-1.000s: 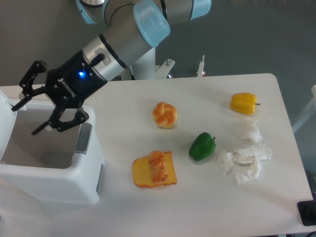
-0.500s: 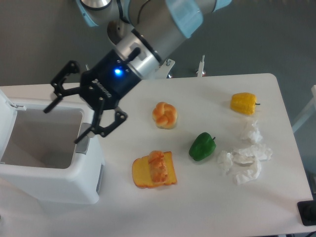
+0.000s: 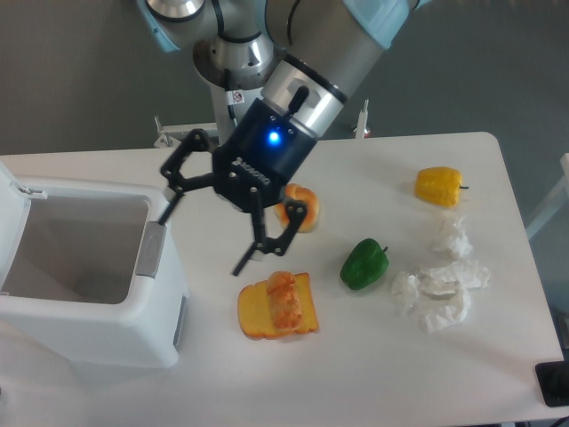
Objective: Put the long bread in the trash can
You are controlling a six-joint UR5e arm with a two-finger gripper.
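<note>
white table, toast slice with topping near front centre, green pepper to its right, crumpled white tissues beside pepper, yellow pepper far right, knotted bun partly hidden
</note>
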